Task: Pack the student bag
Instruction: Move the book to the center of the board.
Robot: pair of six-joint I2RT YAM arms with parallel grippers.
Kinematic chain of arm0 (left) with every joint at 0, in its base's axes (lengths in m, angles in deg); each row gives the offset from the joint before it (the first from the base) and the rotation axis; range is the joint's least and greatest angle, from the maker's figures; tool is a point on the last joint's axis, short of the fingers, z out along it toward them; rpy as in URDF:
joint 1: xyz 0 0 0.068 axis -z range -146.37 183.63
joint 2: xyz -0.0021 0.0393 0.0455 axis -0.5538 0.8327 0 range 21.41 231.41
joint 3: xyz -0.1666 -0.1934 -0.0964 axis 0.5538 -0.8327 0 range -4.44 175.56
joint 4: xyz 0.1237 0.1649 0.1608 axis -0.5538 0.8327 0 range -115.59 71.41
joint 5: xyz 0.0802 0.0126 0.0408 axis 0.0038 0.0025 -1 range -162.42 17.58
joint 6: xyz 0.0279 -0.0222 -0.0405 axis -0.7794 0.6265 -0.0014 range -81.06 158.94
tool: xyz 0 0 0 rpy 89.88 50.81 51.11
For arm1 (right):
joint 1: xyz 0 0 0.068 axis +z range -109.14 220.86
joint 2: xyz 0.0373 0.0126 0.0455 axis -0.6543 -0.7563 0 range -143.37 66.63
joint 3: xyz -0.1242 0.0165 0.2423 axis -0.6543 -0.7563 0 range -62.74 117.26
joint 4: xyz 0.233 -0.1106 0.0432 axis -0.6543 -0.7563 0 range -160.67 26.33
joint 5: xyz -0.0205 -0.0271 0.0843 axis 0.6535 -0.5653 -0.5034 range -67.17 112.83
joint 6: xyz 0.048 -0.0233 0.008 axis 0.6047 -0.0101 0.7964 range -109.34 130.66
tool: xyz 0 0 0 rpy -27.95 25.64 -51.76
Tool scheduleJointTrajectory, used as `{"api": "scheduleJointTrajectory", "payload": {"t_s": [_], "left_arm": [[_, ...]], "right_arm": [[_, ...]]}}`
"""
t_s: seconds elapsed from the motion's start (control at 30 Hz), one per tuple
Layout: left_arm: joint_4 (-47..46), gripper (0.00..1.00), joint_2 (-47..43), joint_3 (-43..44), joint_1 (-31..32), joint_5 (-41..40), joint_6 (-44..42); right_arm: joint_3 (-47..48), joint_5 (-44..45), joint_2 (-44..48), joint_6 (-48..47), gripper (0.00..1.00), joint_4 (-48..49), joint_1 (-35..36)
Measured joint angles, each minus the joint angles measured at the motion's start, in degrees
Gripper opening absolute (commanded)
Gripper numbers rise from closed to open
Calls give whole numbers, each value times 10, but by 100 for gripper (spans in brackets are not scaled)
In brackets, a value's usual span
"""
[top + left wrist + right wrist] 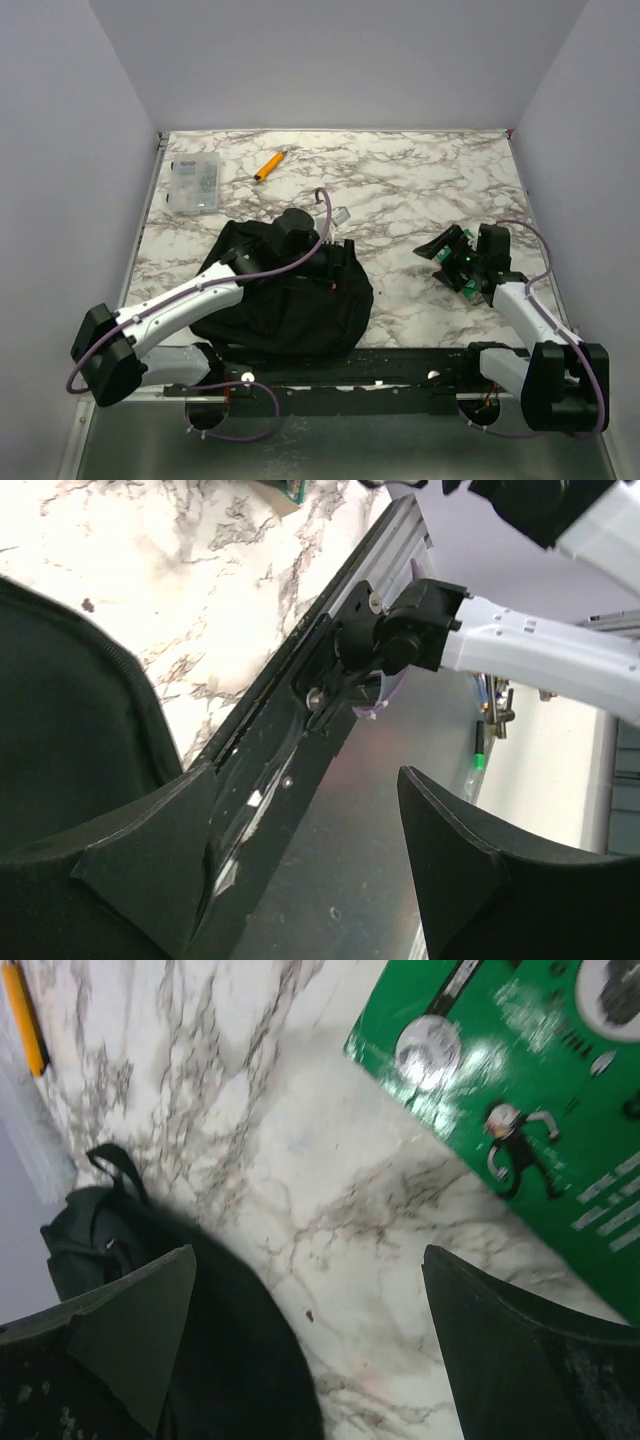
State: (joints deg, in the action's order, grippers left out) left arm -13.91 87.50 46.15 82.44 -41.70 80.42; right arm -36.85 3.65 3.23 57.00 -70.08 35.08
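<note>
- The student bag [290,310], a large black soft fabric backpack, lies slumped on the white grey-veined marble table [400,180], left of middle and close to the near edge. Its small loop handle shows in the right wrist view.
- The left arm reaches across the bag. The left gripper [300,790] has its two dark fingers [150,860] spread wide with nothing between them, and bag fabric bulges at the left of its view.
- Past those fingers runs the black metal rail [300,710] along the table's near edge. The right arm's base sits just beyond it, so that side is crowded.
- The right gripper [308,1255] hangs over the green card, its fingertips past the card's edge, its jaws wide apart and gripping nothing. The glossy green printed card [520,1110] lies flat beneath it.
- A clear rectangular plastic box [193,186] sits at the far left corner, near the table edge. A slim orange pen [268,165] lies just beside it, towards the middle.
- The small pale thing [340,213] near the bag's far side is part of the left gripper.
- Pale lilac walls [60,120] close the table on the left, far and right sides.
- Open marble lies between the bag and the green card — and across the far right part of the table.
</note>
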Motion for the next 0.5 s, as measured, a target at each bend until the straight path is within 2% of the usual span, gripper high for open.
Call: {"api": "scheduleJointTrajectory", "payload": {"t_s": [0.07,0.17,0.27,0.37,0.5], "left_arm": [[-7,74,36,25,16,-11,15],[-17,74,91,65,43,-36,38],[-23,71,151,109,68,-60,57],[-25,71,203,149,83,-68,73],[-26,74,252,189,98,-77,90]], "right_arm": [[-7,-14,24,14,100,-23,36],[7,2,38,9,100,-63,39],[63,61,21,-24,100,-120,39],[98,122,8,-43,100,-137,38],[156,189,-55,-65,100,-132,-21]]}}
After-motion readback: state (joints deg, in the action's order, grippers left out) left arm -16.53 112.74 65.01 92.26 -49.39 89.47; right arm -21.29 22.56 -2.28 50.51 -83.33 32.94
